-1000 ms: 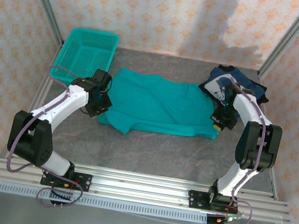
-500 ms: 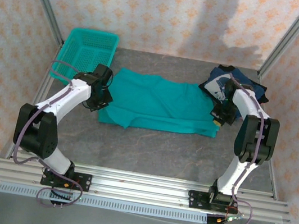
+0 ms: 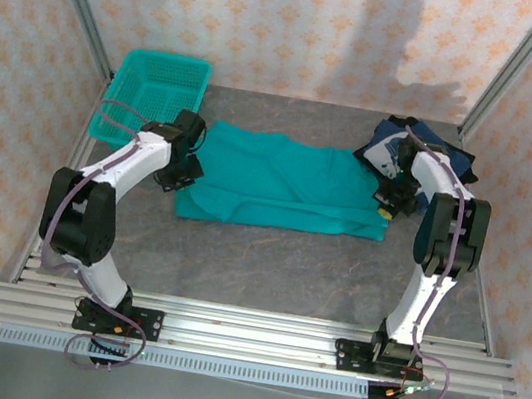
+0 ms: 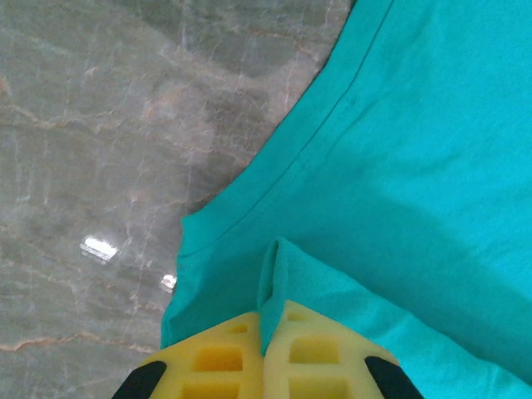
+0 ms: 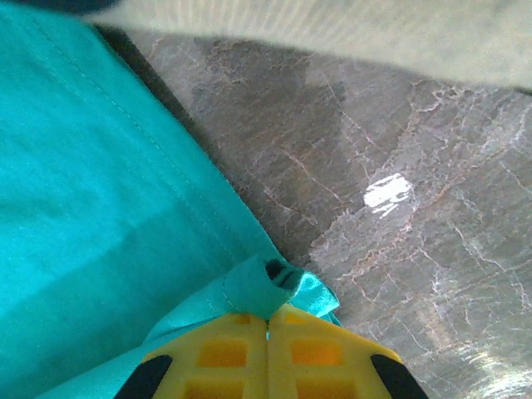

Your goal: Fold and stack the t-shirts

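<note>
The teal t-shirt [image 3: 284,184] lies spread across the middle of the grey table, its near part doubled over into a band. My left gripper [image 3: 187,163] is shut on the shirt's left edge; in the left wrist view a pinched ridge of teal cloth [image 4: 278,274] rises between the yellow fingers [image 4: 220,357]. My right gripper [image 3: 388,201] is shut on the shirt's right edge, where a bunched teal hem [image 5: 266,287] sits between its yellow fingers [image 5: 320,353]. The navy t-shirt [image 3: 410,152] with white print lies crumpled at the back right, just behind the right gripper.
A teal mesh basket [image 3: 155,99] stands at the back left corner, close behind the left arm. Metal frame posts and patterned walls enclose the table. Bare grey tabletop [image 3: 286,264] stretches between the shirt and the arm bases.
Both grippers have moved away from the arm bases toward the back, carrying the shirt's near edge with them. The shirt's near part now lies folded over and the shirt looks narrower.
</note>
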Robot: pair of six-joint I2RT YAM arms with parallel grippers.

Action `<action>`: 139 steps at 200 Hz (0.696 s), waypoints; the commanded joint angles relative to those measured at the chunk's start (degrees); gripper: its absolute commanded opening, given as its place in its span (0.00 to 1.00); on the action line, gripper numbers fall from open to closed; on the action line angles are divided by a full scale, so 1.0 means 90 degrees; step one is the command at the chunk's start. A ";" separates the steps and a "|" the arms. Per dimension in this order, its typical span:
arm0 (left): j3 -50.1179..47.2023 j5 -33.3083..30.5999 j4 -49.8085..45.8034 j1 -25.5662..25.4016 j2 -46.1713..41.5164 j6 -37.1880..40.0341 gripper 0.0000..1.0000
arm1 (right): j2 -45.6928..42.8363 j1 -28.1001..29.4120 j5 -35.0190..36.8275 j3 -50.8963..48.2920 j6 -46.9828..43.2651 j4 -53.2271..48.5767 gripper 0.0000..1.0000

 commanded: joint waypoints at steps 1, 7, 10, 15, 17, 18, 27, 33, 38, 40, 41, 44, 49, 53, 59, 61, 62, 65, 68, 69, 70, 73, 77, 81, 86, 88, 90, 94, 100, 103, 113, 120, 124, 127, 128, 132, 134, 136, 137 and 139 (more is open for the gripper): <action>0.0279 -0.0339 -0.0055 0.0068 0.0285 0.0123 0.00 | 0.0246 -0.0071 0.0133 0.0273 -0.0091 -0.0104 0.00; 0.0347 -0.0332 -0.0054 0.0074 0.0373 0.0112 0.00 | 0.0305 -0.0072 0.0107 0.0311 -0.0081 -0.0075 0.02; 0.0380 -0.0346 -0.0053 0.0078 0.0417 0.0104 0.00 | 0.0341 -0.0073 0.0106 0.0344 -0.0073 -0.0069 0.03; 0.0435 -0.0349 -0.0037 0.0074 0.0475 0.0078 0.00 | 0.0405 -0.0068 0.0091 0.0409 -0.0057 -0.0059 0.03; 0.0454 -0.0342 -0.0035 0.0072 0.0493 0.0069 0.00 | 0.0429 -0.0072 0.0088 0.0439 -0.0048 -0.0052 0.04; 0.0464 -0.0341 -0.0030 0.0075 0.0499 0.0065 0.00 | 0.0438 -0.0072 0.0082 0.0453 -0.0047 -0.0050 0.04; 0.0555 -0.0330 0.0011 0.0069 0.0587 0.0010 0.07 | 0.0530 -0.0070 0.0027 0.0632 -0.0034 -0.0009 0.06; 0.0623 -0.0314 0.0032 0.0071 0.0616 -0.0031 0.12 | 0.0561 -0.0073 -0.0034 0.0744 -0.0017 0.0055 0.09; 0.0702 -0.0297 0.0048 0.0074 0.0631 -0.0066 0.16 | 0.0563 -0.0073 -0.0069 0.0845 -0.0002 0.0109 0.11; 0.0734 -0.0293 0.0045 0.0070 0.0637 -0.0077 0.19 | 0.0551 -0.0073 -0.0082 0.0878 0.0002 0.0134 0.11; 0.0740 -0.0292 0.0044 0.0074 0.0634 -0.0086 0.20 | 0.0548 -0.0073 -0.0086 0.0923 0.0003 0.0145 0.11; 0.0805 -0.0291 0.0046 0.0065 0.0629 -0.0100 0.24 | 0.0537 -0.0073 -0.0094 0.0956 0.0018 0.0174 0.12; 0.0895 -0.0300 0.0039 0.0060 0.0601 -0.0126 0.29 | 0.0499 -0.0073 -0.0108 0.1072 0.0022 0.0223 0.14; 0.0979 -0.0322 0.0021 0.0050 0.0580 -0.0141 0.31 | 0.0454 -0.0072 -0.0138 0.1146 0.0022 0.0262 0.20; 0.1113 -0.0353 -0.0034 0.0031 0.0520 -0.0161 0.36 | 0.0356 -0.0073 -0.0191 0.1210 -0.0014 0.0329 0.26; 0.1156 -0.0365 -0.0054 0.0017 0.0497 -0.0162 0.37 | 0.0317 -0.0073 -0.0213 0.1234 -0.0030 0.0363 0.27; 0.1176 -0.0372 -0.0069 0.0014 0.0481 -0.0162 0.38 | 0.0294 -0.0073 -0.0224 0.1240 -0.0033 0.0377 0.27; 0.1225 -0.0398 -0.0091 0.0004 0.0439 -0.0171 0.40 | 0.0219 -0.0068 -0.0247 0.1246 -0.0056 0.0423 0.28; 0.1275 -0.0417 -0.0111 -0.0015 0.0387 -0.0186 0.43 | 0.0144 -0.0071 -0.0254 0.1232 -0.0080 0.0474 0.30; 0.1289 -0.0422 -0.0127 -0.0017 0.0368 -0.0184 0.44 | 0.0110 -0.0072 -0.0255 0.1225 -0.0082 0.0486 0.31; 0.1306 -0.0435 -0.0134 -0.0018 0.0349 -0.0183 0.45 | 0.0083 -0.0073 -0.0255 0.1221 -0.0083 0.0511 0.31; 0.1349 -0.0470 -0.0162 -0.0028 0.0293 -0.0204 0.47 | -0.0005 -0.0068 -0.0269 0.1183 -0.0107 0.0567 0.35; 0.1378 -0.0499 -0.0190 -0.0047 0.0212 -0.0219 0.50 | -0.0138 -0.0073 -0.0279 0.1121 -0.0138 0.0646 0.39; 0.1404 -0.0538 -0.0221 -0.0074 0.0106 -0.0230 0.53 | -0.0272 -0.0073 -0.0300 0.1043 -0.0165 0.0710 0.42; 0.1419 -0.0578 -0.0247 -0.0105 -0.0020 -0.0251 0.57 | -0.0439 -0.0073 -0.0318 0.0946 -0.0199 0.0757 0.45; 0.1421 -0.0602 -0.0278 -0.0124 -0.0073 -0.0263 0.58 | -0.0507 -0.0073 -0.0330 0.0908 -0.0208 0.0768 0.45; 0.1421 -0.0615 -0.0303 -0.0134 -0.0123 -0.0276 0.59 | -0.0583 -0.0071 -0.0333 0.0862 -0.0218 0.0785 0.46; 0.1414 -0.0648 -0.0352 -0.0154 -0.0239 -0.0295 0.61 | -0.0724 -0.0073 -0.0362 0.0762 -0.0239 0.0800 0.47; 0.1372 -0.0660 -0.0402 -0.0209 -0.0425 -0.0316 0.62 | -0.0947 -0.0067 -0.0402 0.0580 -0.0241 0.0795 0.48; 0.1333 -0.0648 -0.0414 -0.0226 -0.0501 -0.0318 0.63 | -0.1071 -0.0070 -0.0440 0.0479 -0.0241 0.0800 0.49; 0.1150 -0.0610 -0.0452 -0.0332 -0.0825 -0.0345 0.66 | -0.1485 -0.0066 -0.0617 0.0020 -0.0234 0.0819 0.51; 0.0980 -0.0515 -0.0473 -0.0419 -0.1020 -0.0381 0.67 | -0.1729 -0.0073 -0.0737 -0.0333 -0.0218 0.0798 0.52; 0.0864 -0.0430 -0.0483 -0.0463 -0.1115 -0.0387 0.68 | -0.1843 -0.0073 -0.0799 -0.0513 -0.0212 0.0763 0.52; 0.0791 -0.0354 -0.0490 -0.0495 -0.1174 -0.0391 0.68 | -0.1918 -0.0073 -0.0840 -0.0648 -0.0216 0.0723 0.52; 0.0769 -0.0342 -0.0492 -0.0506 -0.1194 -0.0394 0.68 | -0.1942 -0.0073 -0.0855 -0.0692 -0.0214 0.0713 0.52; 0.0625 -0.0253 -0.0503 -0.0556 -0.1263 -0.0410 0.68 | -0.2028 -0.0072 -0.0937 -0.0877 -0.0212 0.0678 0.52; 0.0558 -0.0225 -0.0518 -0.0593 -0.1289 -0.0412 0.68 | -0.2069 -0.0073 -0.0975 -0.0988 -0.0219 0.0663 0.52; 0.0490 -0.0216 -0.0544 -0.0619 -0.1323 -0.0420 0.68 | -0.2096 -0.0073 -0.1009 -0.1062 -0.0221 0.0651 0.52; 0.0458 -0.0205 -0.0548 -0.0632 -0.1337 -0.0428 0.68 | -0.2119 -0.0073 -0.1018 -0.1099 -0.0221 0.0648 0.52; 0.0404 -0.0196 -0.0566 -0.0661 -0.1364 -0.0434 0.68 | -0.2143 -0.0071 -0.1037 -0.1200 -0.0224 0.0638 0.51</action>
